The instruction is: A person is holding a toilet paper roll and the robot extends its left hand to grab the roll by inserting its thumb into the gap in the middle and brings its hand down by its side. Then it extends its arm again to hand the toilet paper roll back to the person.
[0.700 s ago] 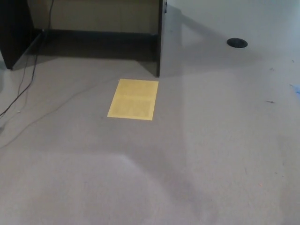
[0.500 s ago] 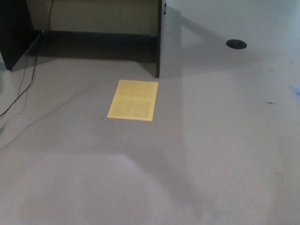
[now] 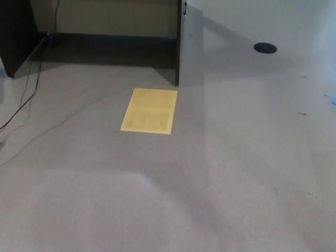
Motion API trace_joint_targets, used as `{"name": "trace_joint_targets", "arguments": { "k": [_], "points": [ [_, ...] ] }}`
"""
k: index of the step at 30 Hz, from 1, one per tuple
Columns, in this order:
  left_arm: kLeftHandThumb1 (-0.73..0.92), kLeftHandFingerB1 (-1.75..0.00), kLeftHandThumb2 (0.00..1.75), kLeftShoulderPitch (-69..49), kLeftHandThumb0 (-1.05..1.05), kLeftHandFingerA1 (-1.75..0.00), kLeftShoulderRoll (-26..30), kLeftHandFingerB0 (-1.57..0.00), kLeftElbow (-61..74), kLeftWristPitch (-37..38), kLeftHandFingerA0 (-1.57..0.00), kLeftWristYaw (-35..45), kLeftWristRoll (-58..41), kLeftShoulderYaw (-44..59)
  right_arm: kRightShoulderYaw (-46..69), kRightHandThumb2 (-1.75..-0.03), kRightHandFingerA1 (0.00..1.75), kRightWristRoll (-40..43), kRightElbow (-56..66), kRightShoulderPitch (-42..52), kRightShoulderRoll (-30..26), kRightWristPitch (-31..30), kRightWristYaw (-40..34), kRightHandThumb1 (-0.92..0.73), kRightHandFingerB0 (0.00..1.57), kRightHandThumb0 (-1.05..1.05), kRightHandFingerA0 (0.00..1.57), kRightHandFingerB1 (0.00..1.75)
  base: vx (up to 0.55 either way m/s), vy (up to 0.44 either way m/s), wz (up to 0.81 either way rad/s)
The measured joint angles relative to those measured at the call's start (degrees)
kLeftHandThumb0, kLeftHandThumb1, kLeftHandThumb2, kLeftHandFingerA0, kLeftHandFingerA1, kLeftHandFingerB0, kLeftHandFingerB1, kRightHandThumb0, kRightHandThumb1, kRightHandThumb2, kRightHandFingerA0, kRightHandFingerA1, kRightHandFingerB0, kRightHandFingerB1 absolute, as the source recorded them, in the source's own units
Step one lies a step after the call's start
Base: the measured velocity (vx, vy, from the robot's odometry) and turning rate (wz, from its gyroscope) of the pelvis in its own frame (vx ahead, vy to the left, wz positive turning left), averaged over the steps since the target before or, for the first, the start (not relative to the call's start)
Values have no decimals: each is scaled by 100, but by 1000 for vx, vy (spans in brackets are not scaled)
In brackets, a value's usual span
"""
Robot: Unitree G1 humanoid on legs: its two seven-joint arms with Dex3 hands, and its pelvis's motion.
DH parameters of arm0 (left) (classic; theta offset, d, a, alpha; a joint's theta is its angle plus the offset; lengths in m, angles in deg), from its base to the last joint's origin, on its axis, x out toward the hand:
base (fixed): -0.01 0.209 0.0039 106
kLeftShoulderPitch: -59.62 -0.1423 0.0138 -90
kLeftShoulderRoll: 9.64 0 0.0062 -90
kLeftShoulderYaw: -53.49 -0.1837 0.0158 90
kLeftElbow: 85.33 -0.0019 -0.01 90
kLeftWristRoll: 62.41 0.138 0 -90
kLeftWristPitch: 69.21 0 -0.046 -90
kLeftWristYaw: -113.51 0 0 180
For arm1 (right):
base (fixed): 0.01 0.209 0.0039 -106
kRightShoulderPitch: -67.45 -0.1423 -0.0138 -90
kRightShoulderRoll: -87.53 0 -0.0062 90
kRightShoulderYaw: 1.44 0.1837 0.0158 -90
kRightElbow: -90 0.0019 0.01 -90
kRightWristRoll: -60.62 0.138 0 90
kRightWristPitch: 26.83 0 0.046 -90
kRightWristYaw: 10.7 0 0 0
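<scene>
On floor, centre of head view: yellow sheet, rectangular, lying flat on grey carpet, long side running away from camera, slightly skewed. Faint crease or print across its middle; too soft to read.

Just beyond sheet's far right corner: dark upright panel, prob. leg or side of a desk; top cut off by frame edge. Beige back board spans space beyond sheet, w/ black strip at its base. Far left of sheet: second dark panel, cropped by left and top edges.

Left of sheet: thin cables trailing across carpet from under the furniture, running out of frame at left edge; ends not seen.

Well to right of sheet, farther back: small black round disc on floor; what it is can't be told. Right edge, level w/ sheet: blue fleck, cut off.

Robot's hands: neither left nor right shows in shot, so finger state unknown. Toilet paper roll: outside the frame; person holding it likewise outside it.
</scene>
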Motion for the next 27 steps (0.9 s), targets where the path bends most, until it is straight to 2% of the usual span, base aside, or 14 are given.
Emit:
{"name": "trace_joint_targets", "arguments": {
  "k": [2, 3, 7, 11, 16, 17, 20, 21, 23, 27],
  "points": [
    [41, -35, 63, -53, -43, -40, -3, -20, 502, -30, -25, 48, -51, 0, 0, -61, 61, -12, -5, 17, 2, 4, 0, -68, 56, -34, 75, 44, 0, 0, 0],
    [32, -51, 87, -62, -21, -52, -4, -10, 738, -51, -12, 58, -60, -1, 0, -61, 59, -19, -4, 17, 3, 3, 0, -68, 56, -35, 75, 44, 0, 0, 0],
    [31, -50, 87, 31, -23, -52, -5, -9, 1698, -163, -12, 96, -103, -2, 7, -60, 66, -27, -5, -3, 8, 3, 1, -67, 57, -34, 75, 45, 0, 0, 0],
    [30, -50, 86, 335, -22, -52, 3, -9, 2661, -405, -12, 138, -187, -20, 11, -60, 59, -29, -5, -81, 12, 4, 1, -67, 55, -33, 73, 44, 0, 0, 0],
    [27, -50, 85, 1045, -24, -51, 22, -9, 3718, -853, -11, 213, -299, -208, 20, -60, 60, -31, -5, -203, 14, 4, 2, -67, 56, -34, 73, 44, 0, 0, 0],
    [39, -35, 64, 1168, -51, -40, 22, -17, 3858, -927, -25, 221, -309, -250, 21, -60, 61, -31, -5, -221, 14, 4, 2, -67, 56, -34, 74, 45, 0, 0, 0],
    [37, -34, 61, 1652, -47, -39, 7, -18, 4303, -1212, -26, 242, -339, -459, 28, -60, 66, -31, -10, -328, 14, 1, 3, -66, 57, -34, 75, 45, 0, 0, 0],
    [25, -51, 82, 1792, -22, -51, -9, -9, 4435, -1308, -11, 249, -345, -537, 32, -60, 68, -31, -10, -363, 14, 1, 3, -66, 57, -34, 75, 45, 0, 0, 0],
    [25, -50, 82, 1991, -22, -51, -58, -9, 4650, -1468, -11, 261, -357, -697, 35, -59, 69, -31, -10, -404, 16, 1, 2, -66, 57, -33, 75, 45, 0, 0, 0],
    [24, -50, 81, 2215, -21, -51, -237, -8, 5049, -1821, -10, 273, -371, -1087, 31, -60, 59, -33, -10, -418, 17, 6, 1, -67, 57, -33, 73, 44, 0, 0, 0]
  ]
}}
